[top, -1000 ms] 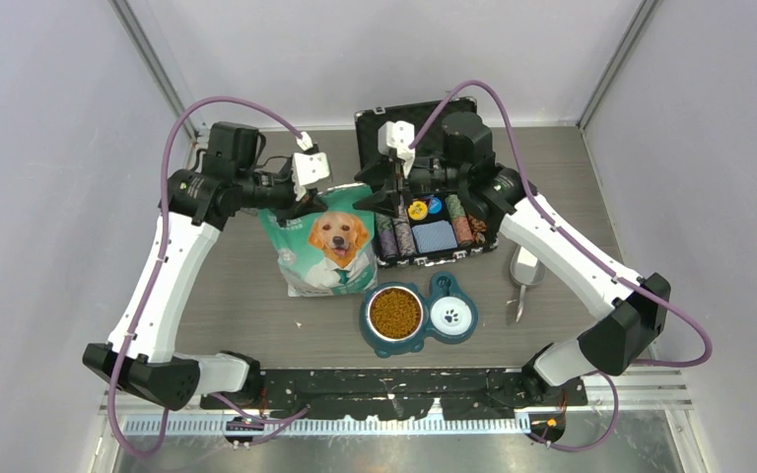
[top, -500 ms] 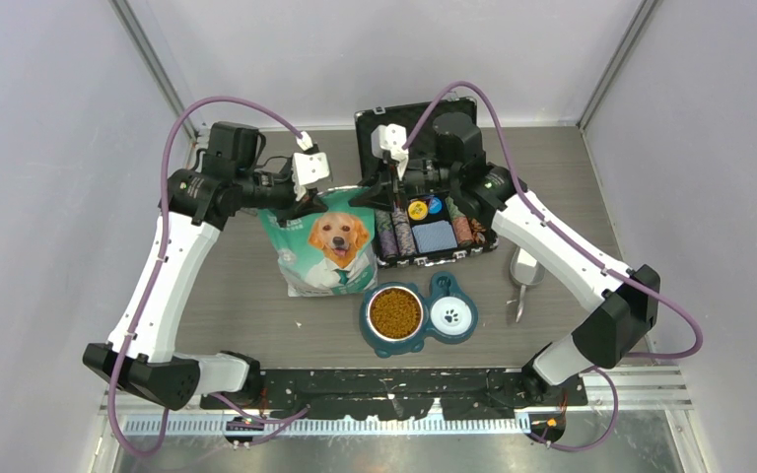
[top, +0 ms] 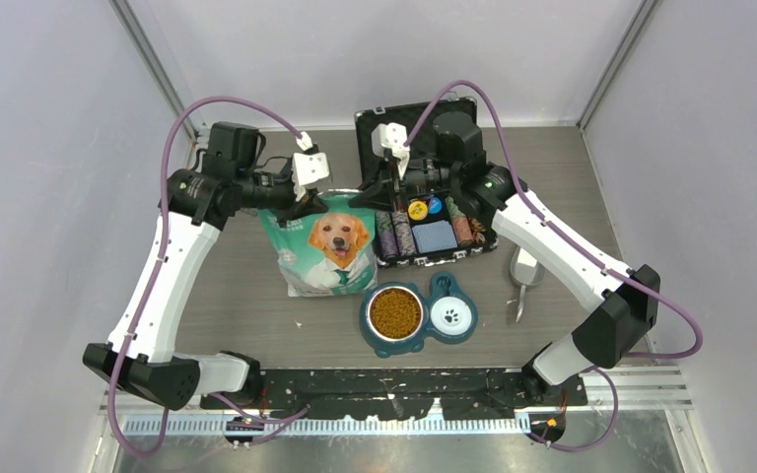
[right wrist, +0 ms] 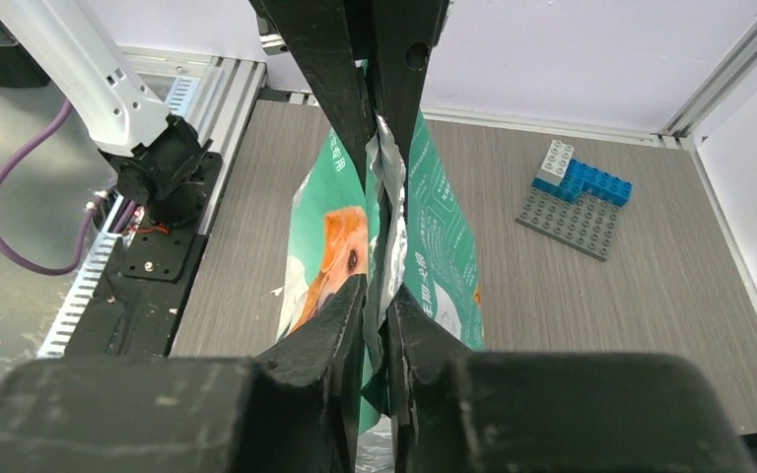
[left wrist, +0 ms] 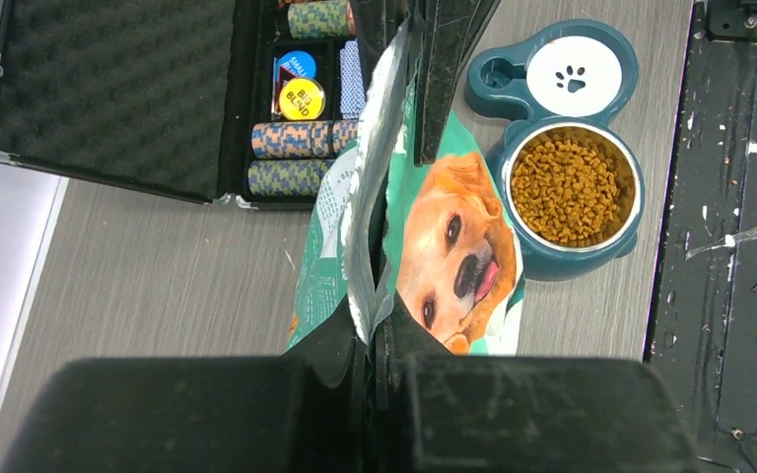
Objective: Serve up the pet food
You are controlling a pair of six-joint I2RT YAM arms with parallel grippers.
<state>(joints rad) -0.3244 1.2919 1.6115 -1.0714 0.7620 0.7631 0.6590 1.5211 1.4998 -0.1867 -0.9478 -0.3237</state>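
Teal bag (left wrist: 453, 256) interior hidden; kibble (left wrist: 572, 189) nearby

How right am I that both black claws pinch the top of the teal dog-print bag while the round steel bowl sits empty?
Not empty: the round steel bowl is full of orange-brown kibble, as the left wrist view shows. The left gripper and right gripper do pinch the top of the teal dog-print bag.

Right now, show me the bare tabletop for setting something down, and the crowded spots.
Bare table lies left of the bag, and right of the scoop. Crowded: bag, chip case and double bowl sit close together mid-table.
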